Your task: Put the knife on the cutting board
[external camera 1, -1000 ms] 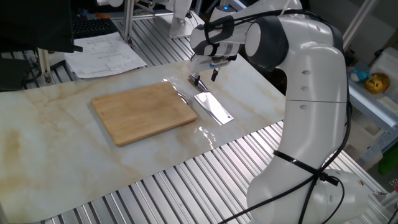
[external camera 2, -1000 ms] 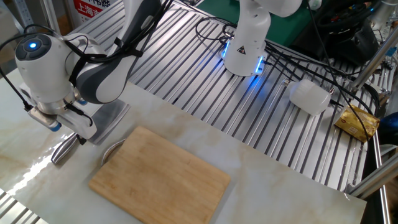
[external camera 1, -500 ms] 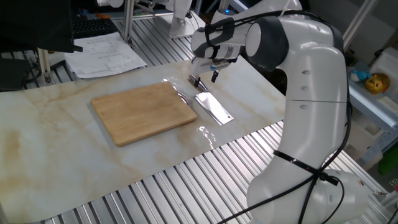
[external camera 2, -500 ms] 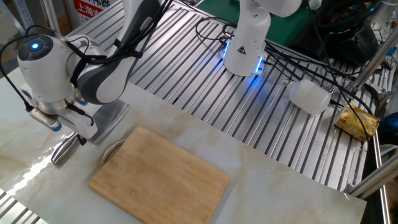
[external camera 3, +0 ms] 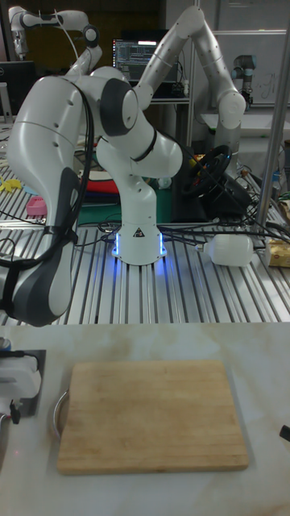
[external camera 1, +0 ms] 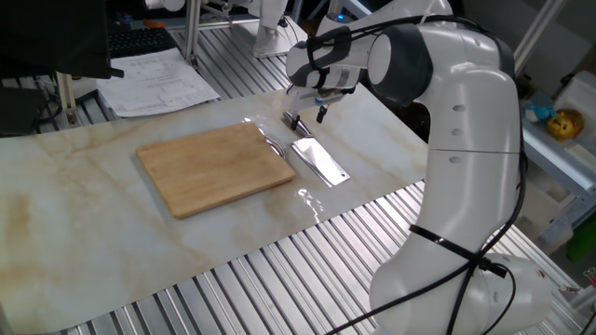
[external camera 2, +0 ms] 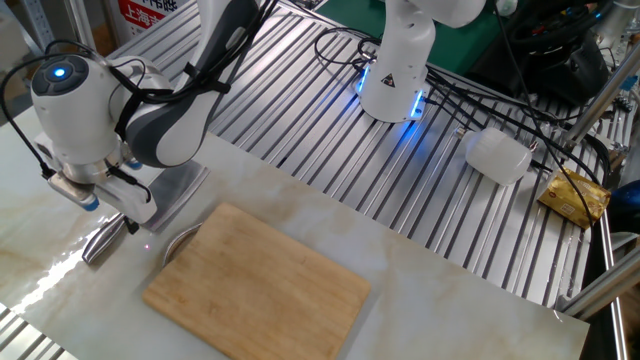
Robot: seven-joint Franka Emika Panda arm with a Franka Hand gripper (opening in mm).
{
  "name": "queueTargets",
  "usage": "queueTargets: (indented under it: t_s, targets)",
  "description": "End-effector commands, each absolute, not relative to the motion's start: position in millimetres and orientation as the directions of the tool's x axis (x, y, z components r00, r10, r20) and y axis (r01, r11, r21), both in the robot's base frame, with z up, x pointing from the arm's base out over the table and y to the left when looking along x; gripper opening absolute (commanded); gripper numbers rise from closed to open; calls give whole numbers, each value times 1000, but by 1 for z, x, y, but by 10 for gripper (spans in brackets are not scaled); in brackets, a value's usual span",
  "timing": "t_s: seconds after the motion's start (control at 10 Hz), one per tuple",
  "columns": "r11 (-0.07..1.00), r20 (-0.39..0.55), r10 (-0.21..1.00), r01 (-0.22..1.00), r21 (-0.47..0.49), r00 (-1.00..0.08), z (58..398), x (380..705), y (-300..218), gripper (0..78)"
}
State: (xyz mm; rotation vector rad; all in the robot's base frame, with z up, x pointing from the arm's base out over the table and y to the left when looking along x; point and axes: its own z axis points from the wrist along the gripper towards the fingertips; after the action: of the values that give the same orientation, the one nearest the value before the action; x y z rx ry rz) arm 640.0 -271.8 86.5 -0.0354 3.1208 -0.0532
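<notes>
The knife [external camera 1: 320,160] lies flat on the marble tabletop just right of the cutting board [external camera 1: 216,167], with its shiny blade toward the table's front edge and its short handle [external camera 1: 295,121] pointing away. My gripper [external camera 1: 309,113] hangs open just above the handle, its fingers on either side and nothing held. From the other fixed view the gripper [external camera 2: 112,210] sits over the knife [external camera 2: 176,187], left of the cutting board [external camera 2: 260,285]. In the tall view the cutting board [external camera 3: 153,415] fills the foreground and the gripper [external camera 3: 16,379] shows only at the left edge.
A metal ring [external camera 2: 178,240] sticks out at the board's end near the knife. Papers [external camera 1: 158,79] lie at the back of the table. A white cylinder [external camera 2: 497,155] and a yellow packet [external camera 2: 573,195] rest on the slatted metal surface beyond the marble top.
The gripper has opened above the knife's handle; the knife and the board have stayed where they were.
</notes>
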Motion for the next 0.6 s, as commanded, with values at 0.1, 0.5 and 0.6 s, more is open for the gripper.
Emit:
queueTargets:
  t_s: [0.1, 0.5, 0.6]
  targets:
    - [1000, -16, 17, 17, -19, -1000, 89, 642, -273, 774]
    - [999, -30, 23, 25, -43, -999, 89, 642, -273, 774]
    - [999, -35, 22, 23, -41, -999, 83, 643, -271, 774]
